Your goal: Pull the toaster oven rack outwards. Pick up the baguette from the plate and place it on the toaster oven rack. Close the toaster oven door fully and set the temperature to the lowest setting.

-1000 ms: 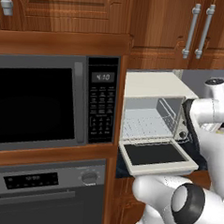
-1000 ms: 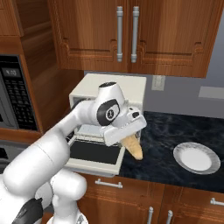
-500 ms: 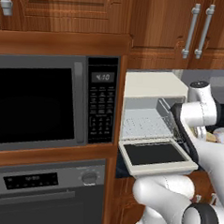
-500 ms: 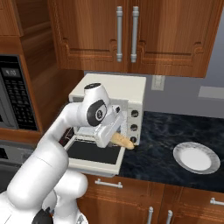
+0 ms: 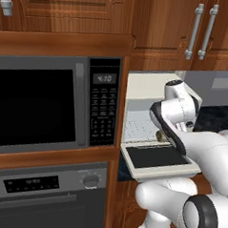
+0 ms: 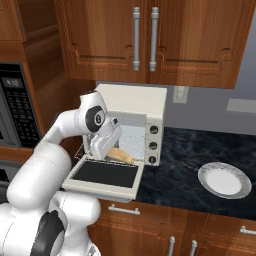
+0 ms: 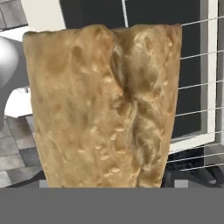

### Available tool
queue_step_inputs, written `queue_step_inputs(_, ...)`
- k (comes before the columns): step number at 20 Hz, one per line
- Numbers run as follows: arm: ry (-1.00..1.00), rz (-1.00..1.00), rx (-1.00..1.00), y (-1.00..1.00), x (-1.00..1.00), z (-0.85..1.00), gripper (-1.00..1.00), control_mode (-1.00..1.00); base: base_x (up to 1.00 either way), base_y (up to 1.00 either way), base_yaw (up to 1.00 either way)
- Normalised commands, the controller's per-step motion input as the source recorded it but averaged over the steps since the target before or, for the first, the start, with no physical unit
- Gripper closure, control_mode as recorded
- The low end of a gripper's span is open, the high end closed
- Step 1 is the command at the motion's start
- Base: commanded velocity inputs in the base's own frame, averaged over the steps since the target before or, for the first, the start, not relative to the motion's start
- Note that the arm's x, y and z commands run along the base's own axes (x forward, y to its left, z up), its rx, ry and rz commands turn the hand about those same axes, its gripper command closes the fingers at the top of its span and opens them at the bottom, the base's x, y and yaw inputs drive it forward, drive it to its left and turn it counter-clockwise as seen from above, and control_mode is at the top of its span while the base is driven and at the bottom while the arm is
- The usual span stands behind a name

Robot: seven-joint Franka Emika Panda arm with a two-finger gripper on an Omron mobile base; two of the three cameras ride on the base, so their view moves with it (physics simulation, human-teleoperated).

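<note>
A: What has changed since half a second ago?

B: The arm has carried the baguette [image 6: 121, 155] further in. It was out at the right side of the lowered toaster oven door [image 6: 105, 173]; now it lies low at the mouth of the toaster oven [image 6: 145, 117], just above the door's hinge edge.

A: Take it from the left.

B: In the left base view the dark microwave [image 5: 44, 105] sits furthest left, with its keypad beside the cream oven. Next comes the toaster oven rack [image 5: 140, 126], pale mesh inside the cavity, and the open door below it, lying flat. The arm's white wrist covers the right half of the opening, and a small tan end of the loaf peeks out under it.

A: And the pincer [image 6: 104, 145]?

B: In the right base view it is at the left end of the loaf, angled down toward the cavity. The hand view has the crust right against the camera, rack wires and dark door glass behind it. The fingertips just show at the bottom, either side of the loaf, so I can tell that it is clamped.

A: Further right?

B: The oven's three dark knobs, then the dark tabletop [image 6: 185, 170], and the white plate [image 6: 224, 180] well apart from the oven.
</note>
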Motion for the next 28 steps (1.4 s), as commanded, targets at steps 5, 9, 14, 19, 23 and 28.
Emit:
queue_step_inputs(5, -0.03, -0.04, 0.02, 0.37, 0.21, -0.35, 1.0, -1.0, 0.0, 0.0, 0.0)
queue_step_inputs(9, -0.02, 0.0, 0.0, 0.0, 0.14, -0.18, 1.0, -1.0, 0.0, 0.0, 0.0)
queue_step_inputs(14, -0.1, 0.12, 0.0, 0.0, 0.46, 0.0, 1.0, -1.0, 0.0, 0.0, 0.0)
queue_step_inputs(19, -0.14, 0.04, 0.0, 0.0, 0.3, -0.07, 1.0, -1.0, 0.0, 0.0, 0.0)
queue_step_inputs(23, -0.2, 0.0, 0.0, 0.01, 0.24, -0.31, 1.0, -1.0, 0.0, 0.0, 0.0)
queue_step_inputs(28, -0.04, 0.0, -0.01, 0.0, 0.36, -0.07, 1.0, -1.0, 0.0, 0.0, 0.0)
